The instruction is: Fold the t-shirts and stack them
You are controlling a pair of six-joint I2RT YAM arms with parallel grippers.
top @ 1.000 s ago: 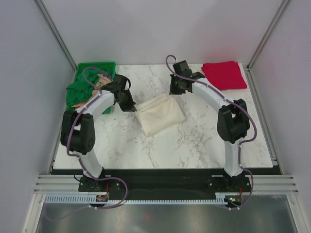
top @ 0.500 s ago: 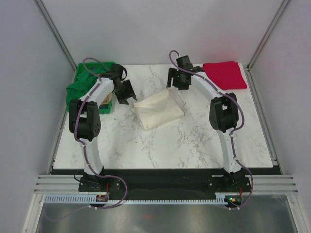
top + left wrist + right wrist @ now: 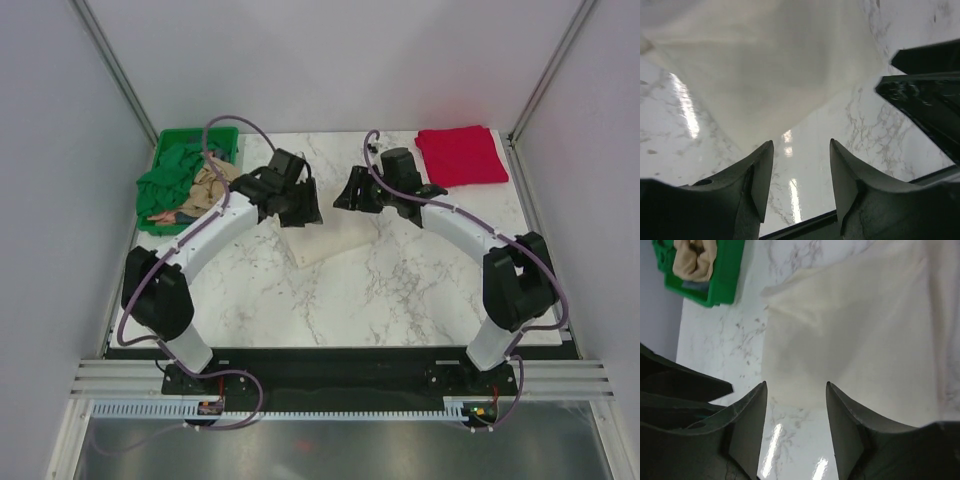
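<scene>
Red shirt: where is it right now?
In the overhead view, the red t-shirt lies at the far right corner of the table, apart from the cream-white shirt.

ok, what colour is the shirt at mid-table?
The t-shirt is plain cream-white, no pattern; the right wrist view shows it best.

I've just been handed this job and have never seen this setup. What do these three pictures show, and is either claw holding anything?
This is a two-armed robot bolted at the near edge of a marble table. The wide picture looks down from above and behind it. The other two come from a camera on each wrist, so the dark prongs are that arm's own fingers. The left gripper and right gripper are both open and empty, by the cream shirt mid-table. A folded red shirt lies far right. The green crate far left holds tan cloth and dark green cloth.
</scene>
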